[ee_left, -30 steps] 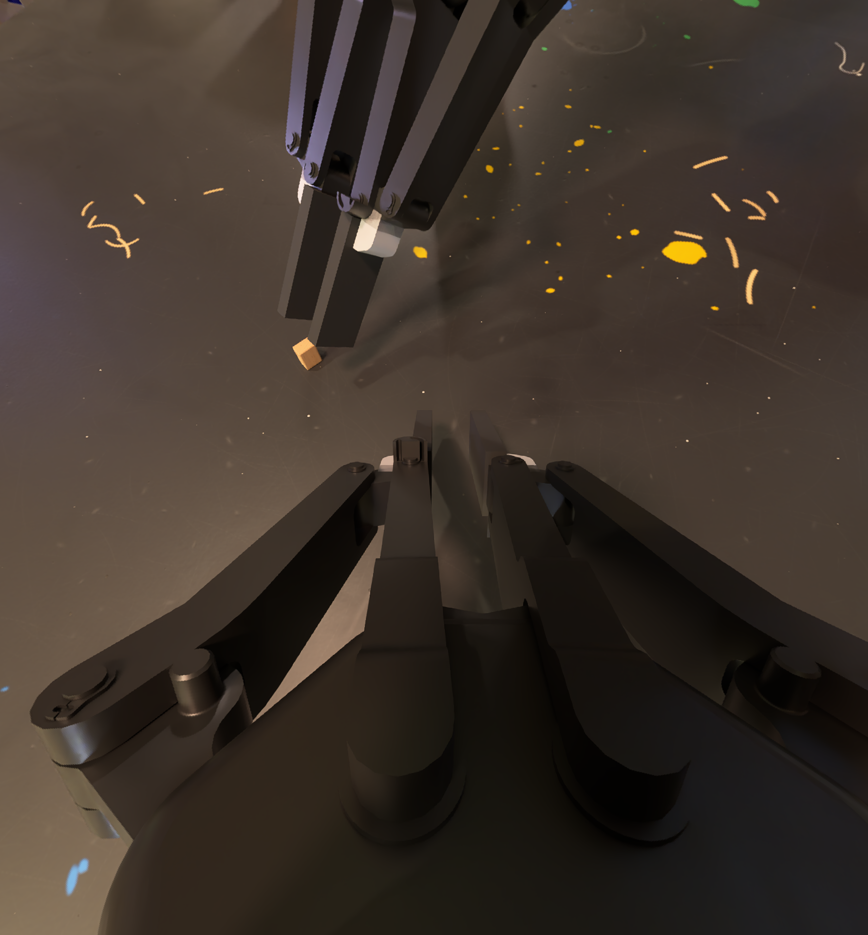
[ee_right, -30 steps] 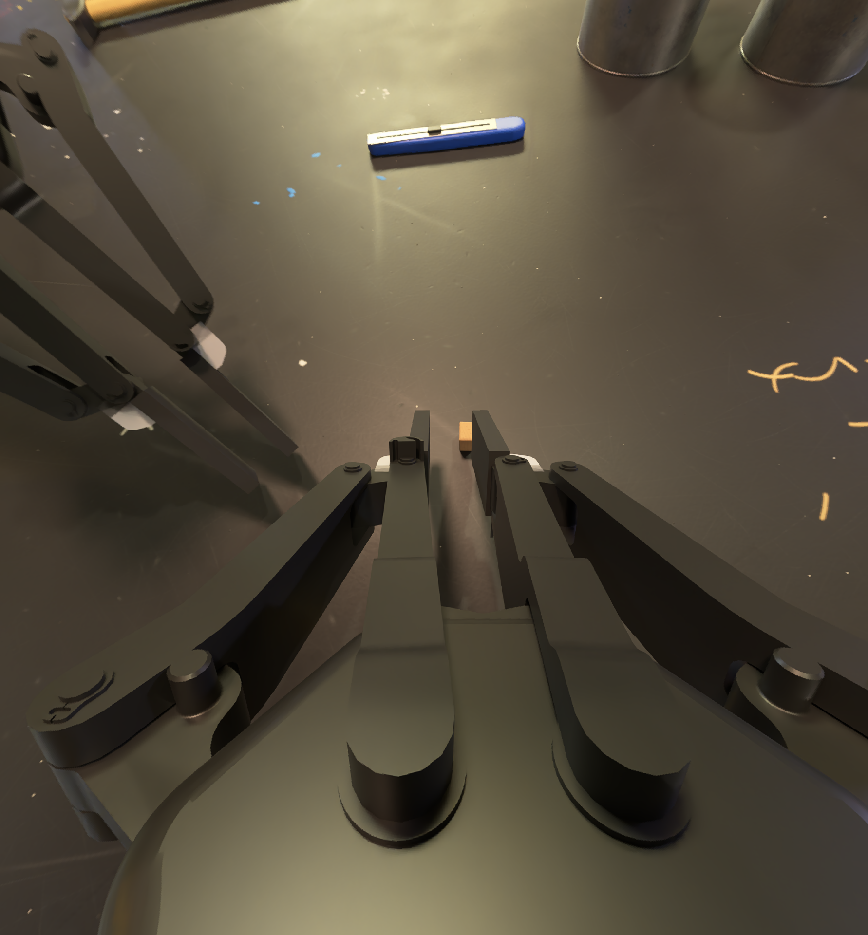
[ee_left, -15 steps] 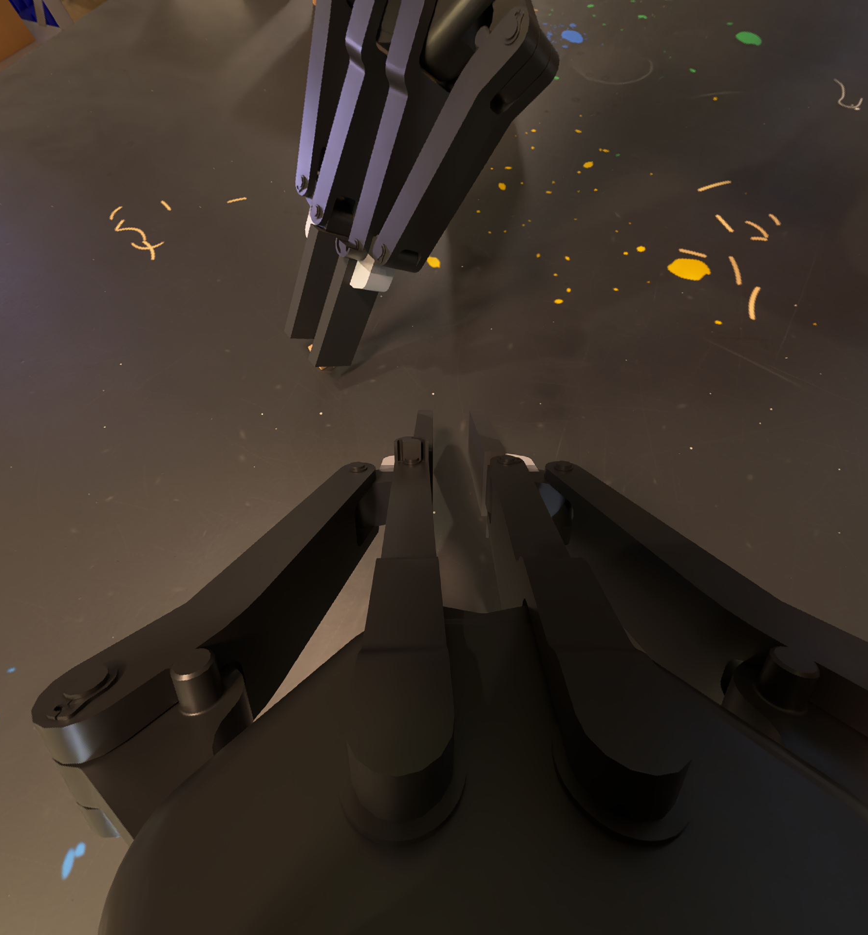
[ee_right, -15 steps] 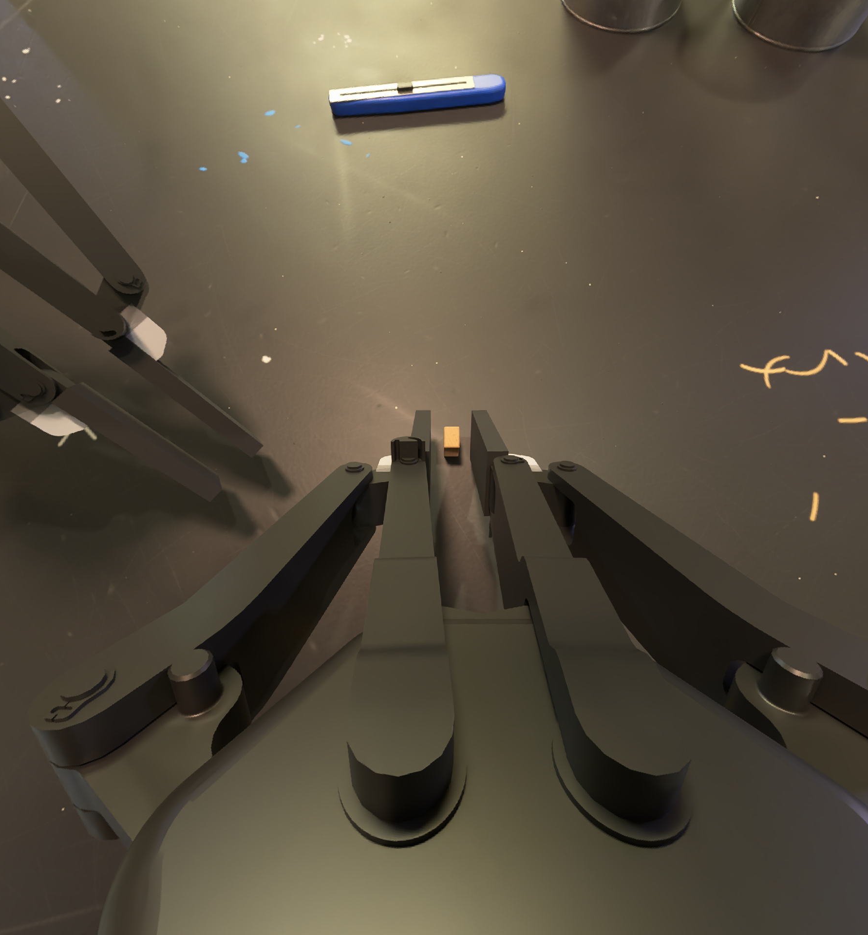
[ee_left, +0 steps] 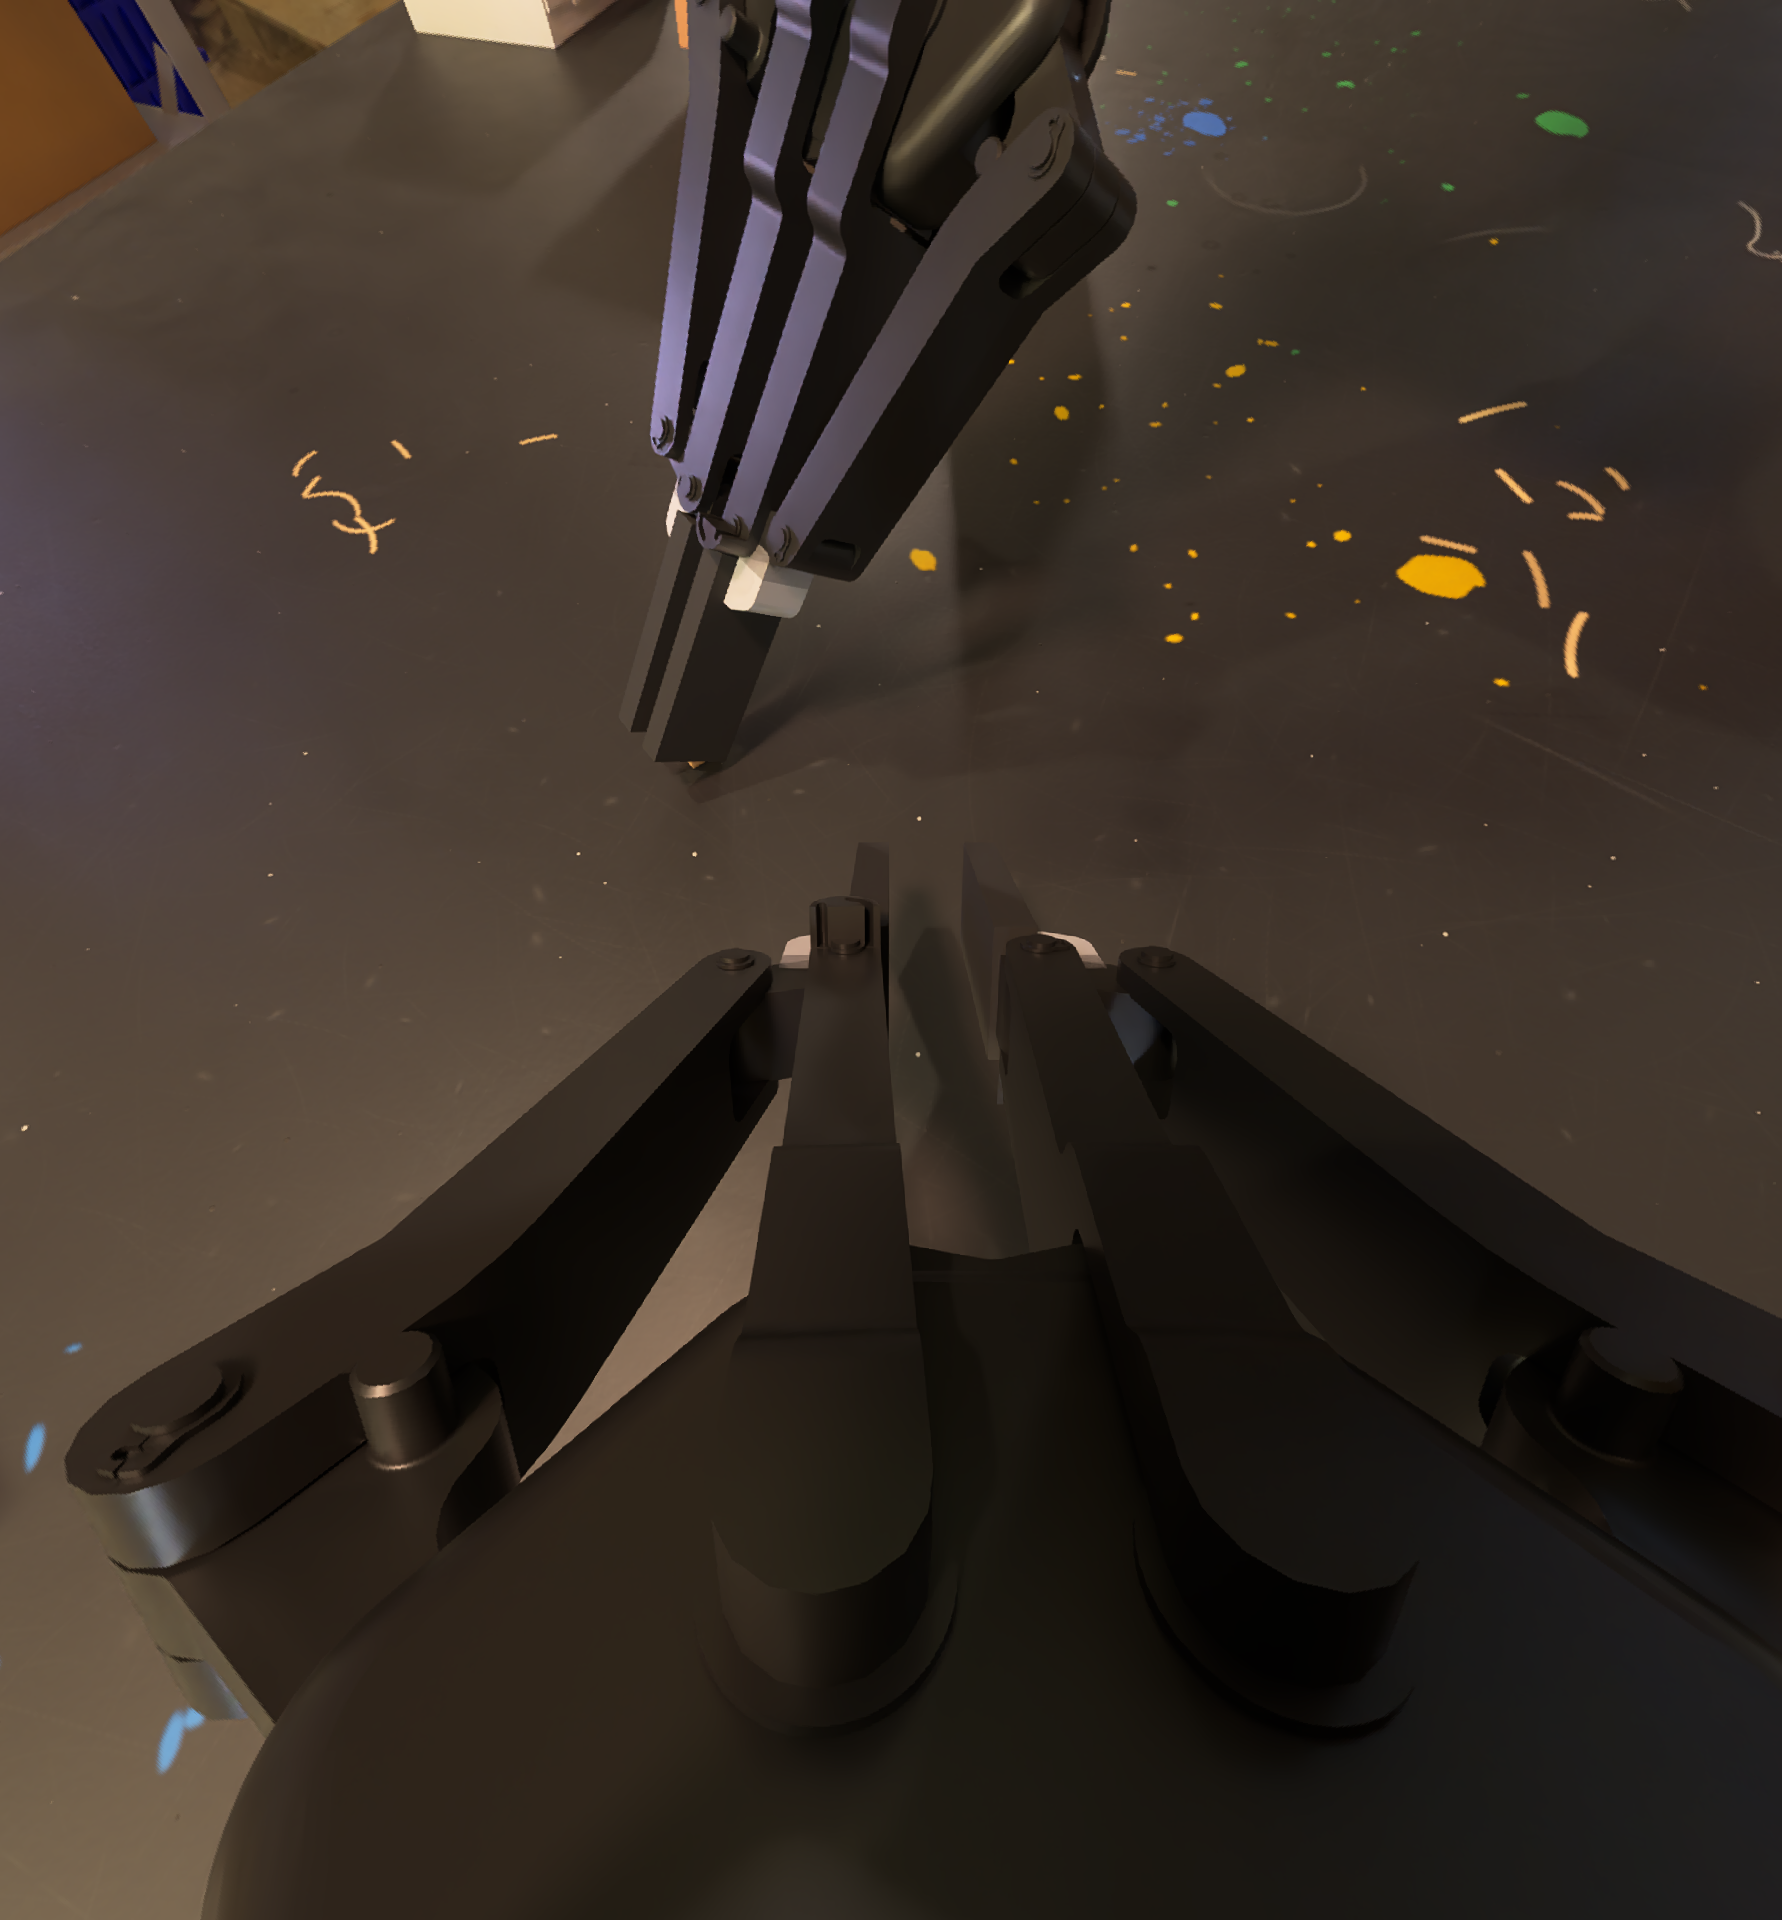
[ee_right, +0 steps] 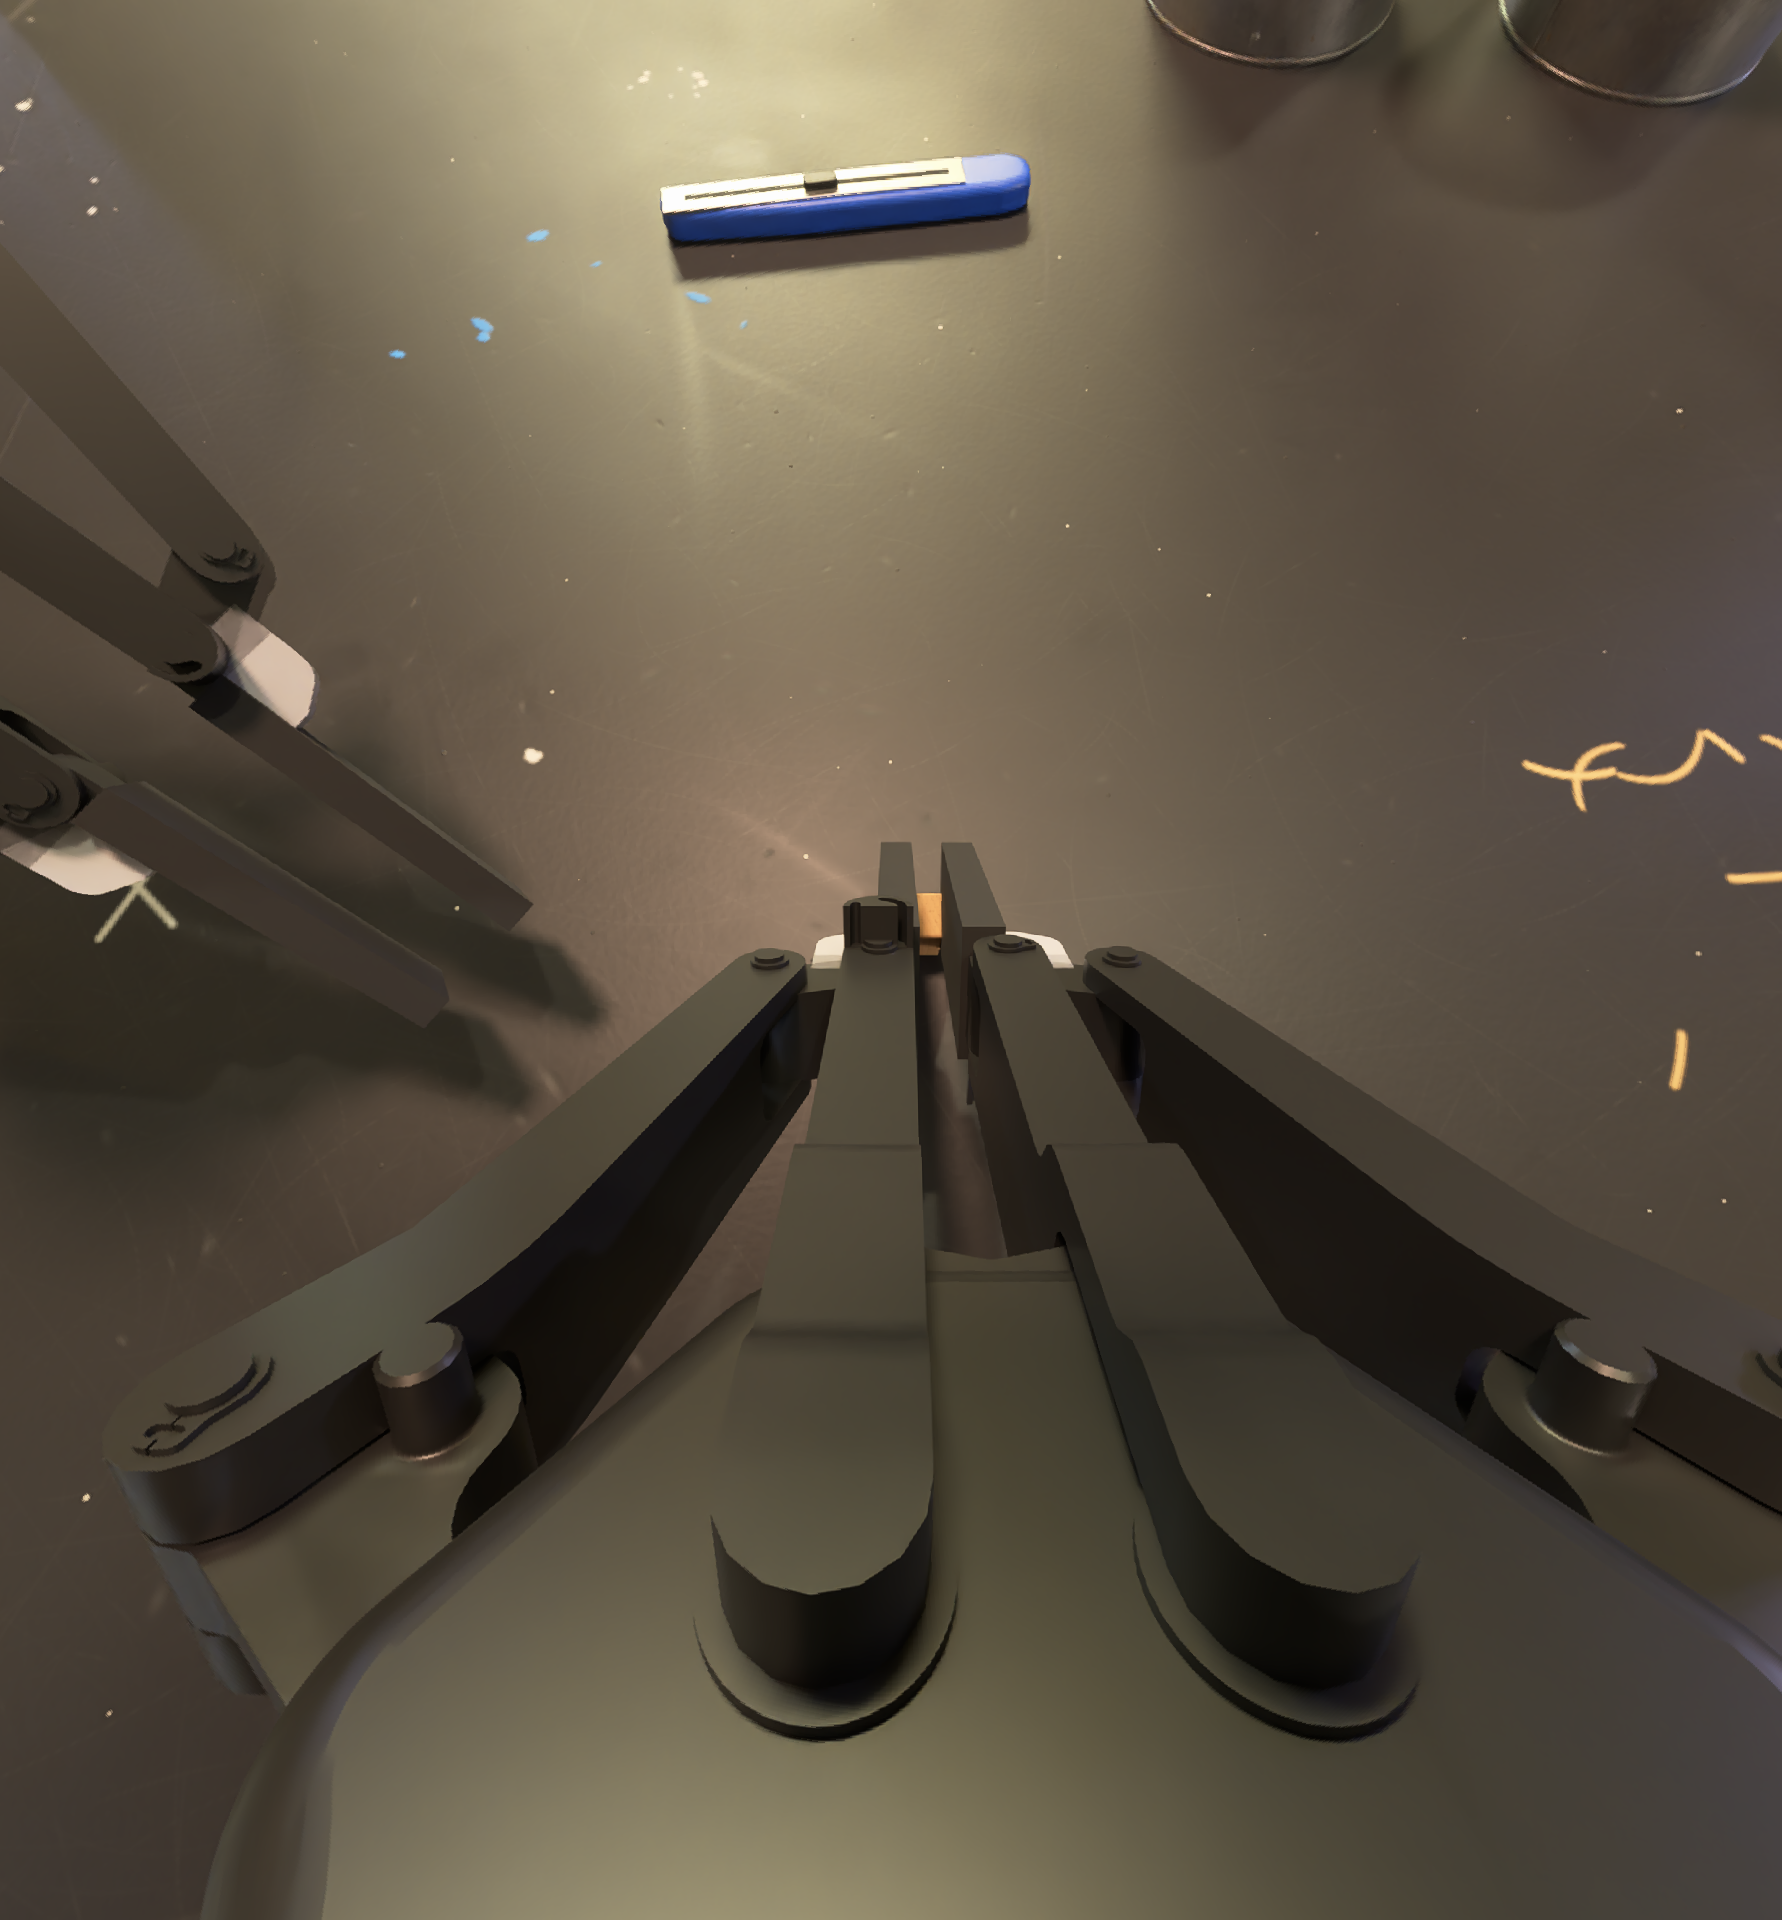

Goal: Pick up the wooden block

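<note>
The small tan wooden block (ee_right: 929, 920) sits between the fingertips of my right gripper (ee_right: 928, 862), whose jaws are closed in on its two sides, down at the dark table. In the left wrist view the right gripper (ee_left: 684, 753) stands tips-down on the table, and only a sliver of the block (ee_left: 697, 766) shows under its fingers. My left gripper (ee_left: 923, 868) hovers just in front of it, empty, jaws a narrow gap apart. It also shows in the right wrist view (ee_right: 471, 961), left of the block.
A blue utility cutter (ee_right: 845, 197) lies beyond the block. Two metal cans (ee_right: 1271, 26) (ee_right: 1656, 47) stand at the far edge. A brown box (ee_left: 4, 135) and a white box (ee_left: 492, 16) sit at the back left. Paint flecks mark the table.
My right gripper moved over the block, which lay just past its tips, and its jaws narrowed onto it. The left gripper drew back a little, jaws unchanged.
</note>
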